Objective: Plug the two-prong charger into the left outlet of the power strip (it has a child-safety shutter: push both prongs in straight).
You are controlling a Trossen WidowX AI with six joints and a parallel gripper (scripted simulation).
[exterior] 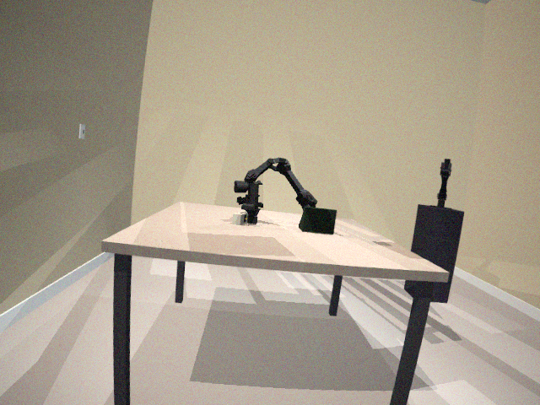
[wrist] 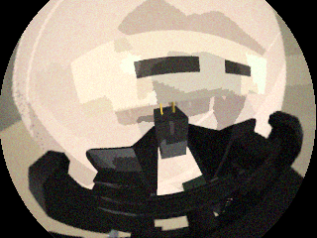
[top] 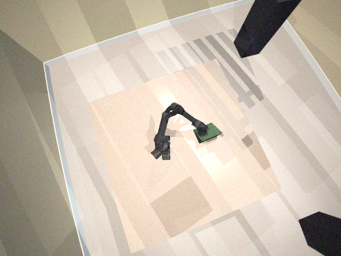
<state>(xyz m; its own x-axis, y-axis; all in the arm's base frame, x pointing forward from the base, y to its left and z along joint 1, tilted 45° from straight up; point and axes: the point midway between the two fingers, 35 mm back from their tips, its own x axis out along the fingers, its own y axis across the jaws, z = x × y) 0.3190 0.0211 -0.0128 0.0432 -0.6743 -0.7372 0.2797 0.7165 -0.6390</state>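
My gripper (top: 203,133) (wrist: 166,127) is shut on the charger (wrist: 171,125), a small black block with two thin gold prongs pointing away from the fingers. In the wrist view a pale power strip (wrist: 106,74) lies beyond the prongs, with a wide dark left outlet (wrist: 167,65) and a narrower-looking dark right outlet (wrist: 238,67). The prong tips show in front of the strip's lower part, below the left outlet in the picture; no prong is seen inside it. The gap in depth cannot be told. The top and exterior views do not show the charger or outlets clearly.
A dark green box-like thing (top: 213,132) (exterior: 320,220) stands at the arm's base in the exterior view. A small pale block (exterior: 239,218) is beside the gripper on the wooden table (top: 129,170) (exterior: 165,226). A dark stand (exterior: 437,244) is at the right.
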